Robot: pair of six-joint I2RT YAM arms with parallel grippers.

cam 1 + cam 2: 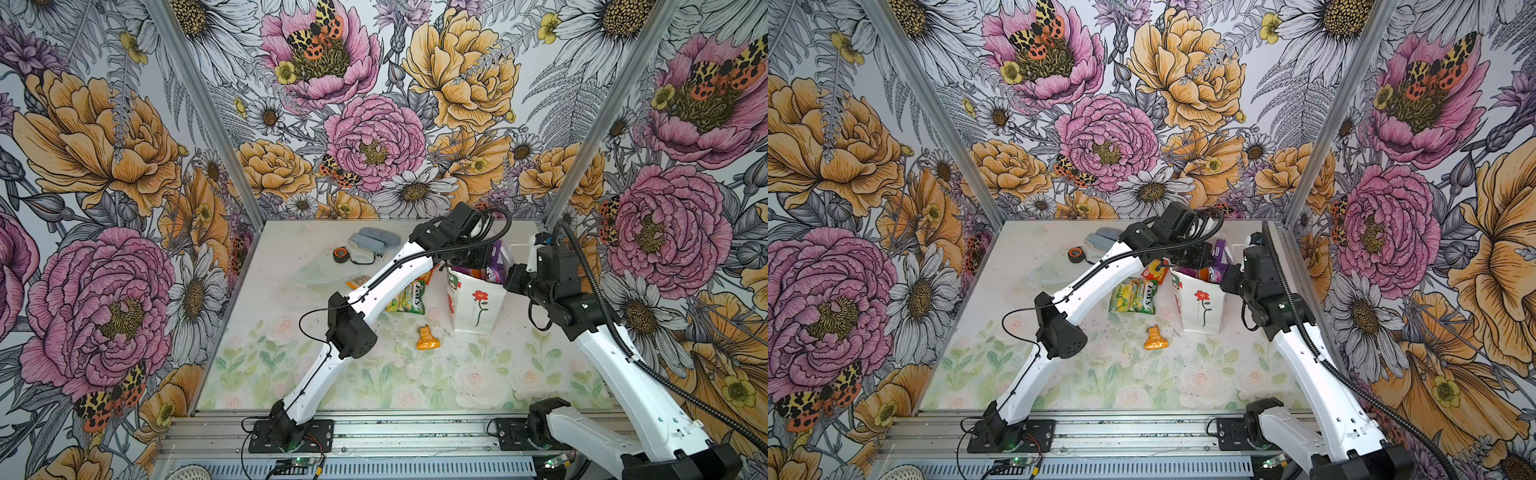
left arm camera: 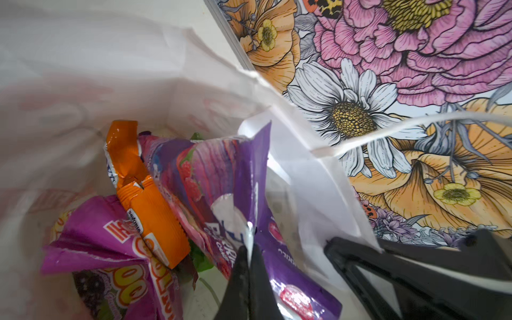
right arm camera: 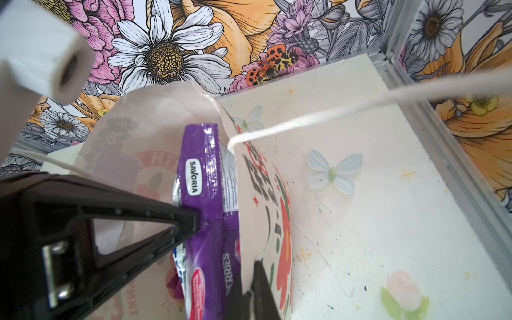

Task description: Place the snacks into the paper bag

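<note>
Pastel flower-print table [image 1: 457, 374], floral walls; you're bagging snacks, bag standing right of centre.
From the left: green-yellow packet [image 1: 1133, 295] and orange packet [image 1: 1156, 338] are lying loose, nearer your left arm. Your left gripper [image 2: 247, 266] is clamping the purple packet [image 2: 255, 180], long axis pointing down into the paper bag [image 1: 478, 307] mouth. Your right gripper [image 3: 253, 293] is pinching the bag's wall, holding it open.

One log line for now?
left gripper: shut on purple packet, in bag mouth | right gripper: shut on bag wall | outside bag: green packet, orange packet, red packet
</note>
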